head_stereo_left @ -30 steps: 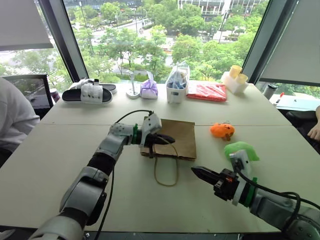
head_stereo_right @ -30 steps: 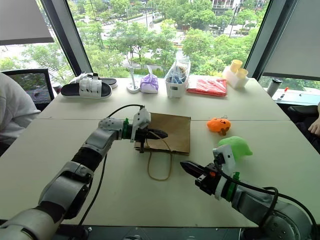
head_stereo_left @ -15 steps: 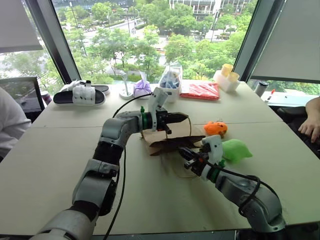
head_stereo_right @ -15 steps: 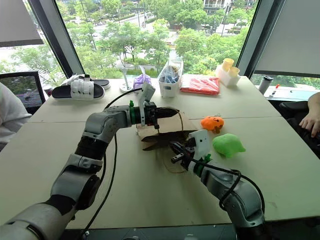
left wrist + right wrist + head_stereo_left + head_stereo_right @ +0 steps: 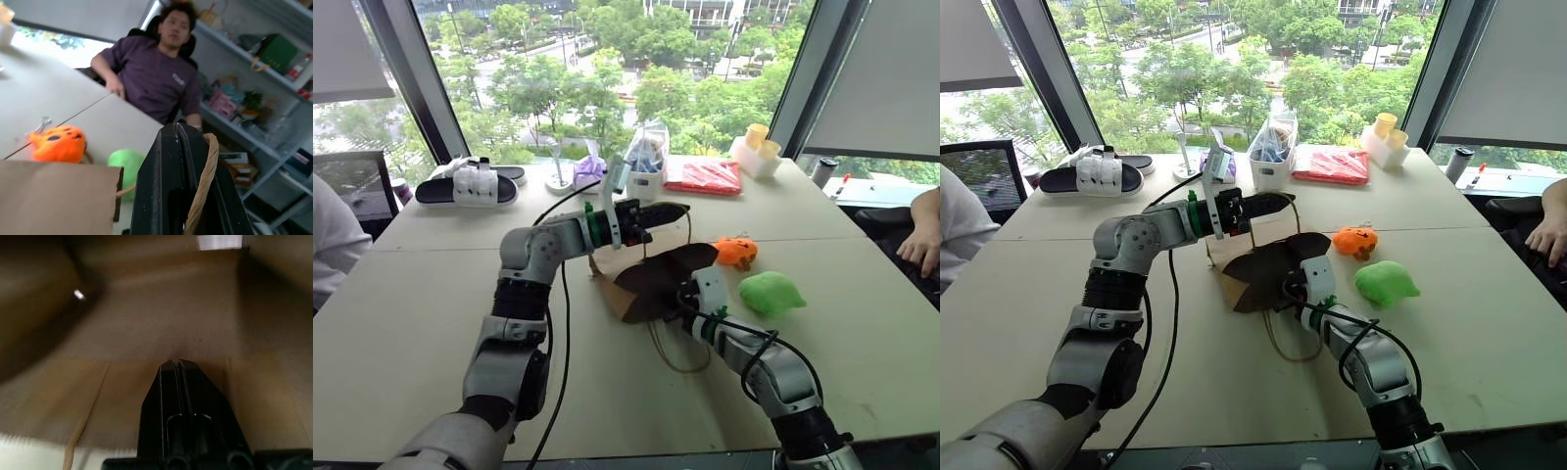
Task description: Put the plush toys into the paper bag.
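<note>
The paper bag (image 5: 656, 279) stands partly lifted off the tabletop (image 5: 421, 294), its dark mouth gaping toward the robot. One beige handle (image 5: 203, 181) is pinched in the left tool (image 5: 661, 211), whose fingers are fully closed on the loop and hold it up above the bag. The right tool (image 5: 177, 366), fingers pressed together and holding nothing, is poked into the bag's mouth against the brown paper inside. The orange plush (image 5: 741, 253) and the green plush (image 5: 771, 292) lie on the tabletop just beyond the bag, on the robot's right, neither yet packed. The step looks like spreading the bag open. To do it well, the left should keep the handle taut and high while the right sweeps gently outward along the inner wall, so the paper unfolds without tearing or tipping.
</note>
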You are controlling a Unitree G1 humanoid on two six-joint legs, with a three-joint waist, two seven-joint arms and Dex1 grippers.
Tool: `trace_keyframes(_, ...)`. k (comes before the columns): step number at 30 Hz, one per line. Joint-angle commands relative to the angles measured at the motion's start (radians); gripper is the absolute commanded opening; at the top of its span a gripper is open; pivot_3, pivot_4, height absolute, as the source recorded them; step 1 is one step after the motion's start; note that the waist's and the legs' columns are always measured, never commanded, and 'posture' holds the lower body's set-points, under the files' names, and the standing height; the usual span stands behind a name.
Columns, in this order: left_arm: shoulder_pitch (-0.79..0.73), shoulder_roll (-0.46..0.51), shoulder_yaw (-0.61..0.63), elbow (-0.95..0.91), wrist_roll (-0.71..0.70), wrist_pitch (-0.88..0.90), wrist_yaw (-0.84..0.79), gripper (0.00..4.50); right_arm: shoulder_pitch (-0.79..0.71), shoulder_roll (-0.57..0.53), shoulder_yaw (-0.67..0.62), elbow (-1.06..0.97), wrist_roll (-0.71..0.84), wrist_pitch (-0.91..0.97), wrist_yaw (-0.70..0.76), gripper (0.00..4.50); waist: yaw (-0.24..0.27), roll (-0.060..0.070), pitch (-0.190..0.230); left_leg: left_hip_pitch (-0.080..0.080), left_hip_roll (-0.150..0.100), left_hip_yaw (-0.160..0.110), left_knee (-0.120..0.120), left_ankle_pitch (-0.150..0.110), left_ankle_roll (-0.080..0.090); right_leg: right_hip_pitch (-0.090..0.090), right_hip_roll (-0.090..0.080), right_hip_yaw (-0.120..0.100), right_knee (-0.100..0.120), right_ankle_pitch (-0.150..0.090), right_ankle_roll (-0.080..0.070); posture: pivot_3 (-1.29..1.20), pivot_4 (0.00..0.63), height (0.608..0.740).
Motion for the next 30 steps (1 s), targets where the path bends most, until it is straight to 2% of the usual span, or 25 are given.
trace_keyframes(1,-0.015,-0.009,0.054,-0.069,-0.093,0.045,0.039,0.02,0.003,0.008,-0.001,-0.029,-0.015,0.004,0.02,0.0,0.001,0.0,0.0,0.0,0.0,0.0,0.0,0.0,0.0,0.0,0.0,0.0,0.001,0.0,0.0,0.0,0.15,0.74)
trace_keyframes(12,-0.039,-0.057,0.19,-0.057,-0.284,0.088,0.207,0.02,0.02,0.04,-0.01,-0.024,-0.062,0.0,0.011,0.0,0.003,0.0,0.0,0.001,0.0,0.0,0.001,0.0,0.0,0.0,0.0,0.0,0.003,0.0,0.0,0.0,0.15,0.74)
trace_keyframes(17,-0.011,-0.045,0.144,-0.048,-0.244,0.051,0.231,0.02,0.035,0.051,-0.047,-0.069,-0.045,-0.058,0.039,0.0,0.004,0.0,0.0,0.001,0.0,0.001,0.001,0.001,-0.001,0.0,0.0,0.0,0.003,0.0,0.0,0.0,0.15,0.74)
trace_keyframes(23,0.024,-0.047,0.099,0.002,-0.17,-0.02,0.26,0.02,0.169,-0.007,-0.148,-0.391,0.174,-0.005,0.186,0.0,0.008,0.0,0.0,0.001,-0.001,0.002,0.001,0.0,-0.001,0.0,0.0,0.0,0.002,0.0,0.0,0.0,0.15,0.74)
trace_keyframes(28,0.054,-0.054,0.05,0.008,-0.131,-0.061,0.233,0.02,0.228,0.012,-0.302,-0.522,0.383,0.1,0.119,0.0,0.009,0.0,0.0,0.001,-0.001,0.002,0.001,0.0,0.0,0.001,0.0,0.0,0.002,0.0,0.0,0.0,0.15,0.74)
trace_keyframes(30,0.068,-0.06,0.039,0.012,-0.121,-0.073,0.233,0.02,0.242,0.034,-0.421,-0.537,0.531,0.115,0.059,0.0,0.009,0.0,0.0,0.001,0.0,0.001,0.001,0.0,0.0,0.001,0.0,0.0,0.002,0.0,0.0,0.0,0.15,0.74)
